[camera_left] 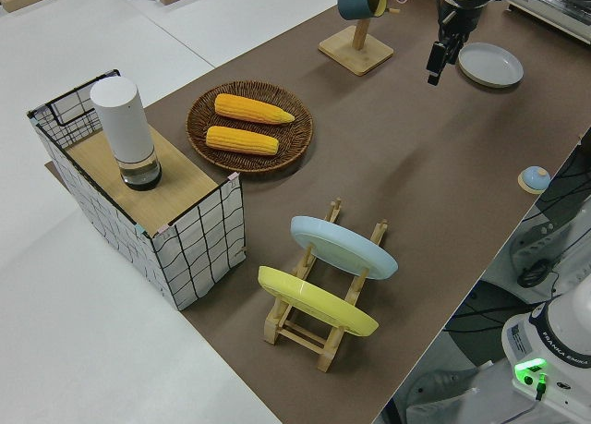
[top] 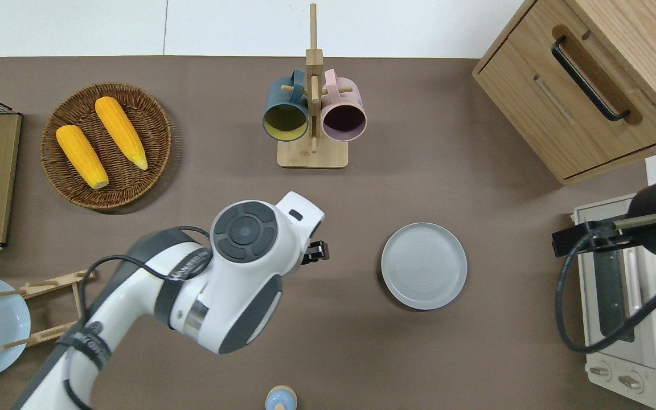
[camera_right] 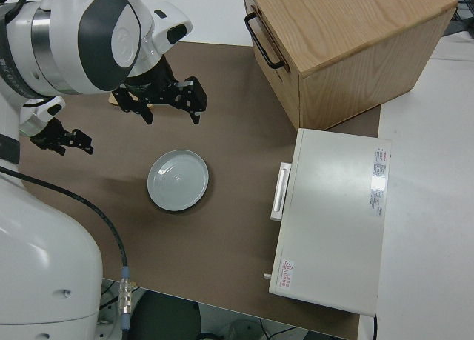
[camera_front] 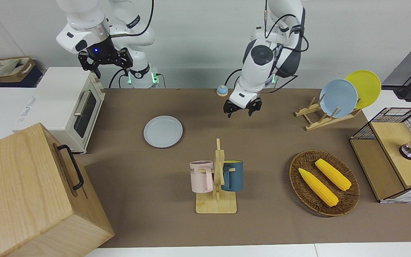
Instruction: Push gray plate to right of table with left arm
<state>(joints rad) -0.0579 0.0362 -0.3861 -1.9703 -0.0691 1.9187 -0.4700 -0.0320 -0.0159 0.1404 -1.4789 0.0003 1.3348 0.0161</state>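
The left gripper [camera_front: 242, 107], fingers spread and empty, hangs above the table [camera_front: 137, 185], well apart from the gray plate [camera_front: 163, 131]. Approach step: it must drop beside the plate's rim before pushing. The right arm is parked.

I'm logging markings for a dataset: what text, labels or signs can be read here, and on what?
"ME": the letters that show on the pink mug.
"FRANKA EMIKA": on the base of the left arm.
Red warning-triangle sticker and printed labels on the top of the toaster oven: wording too small to read.
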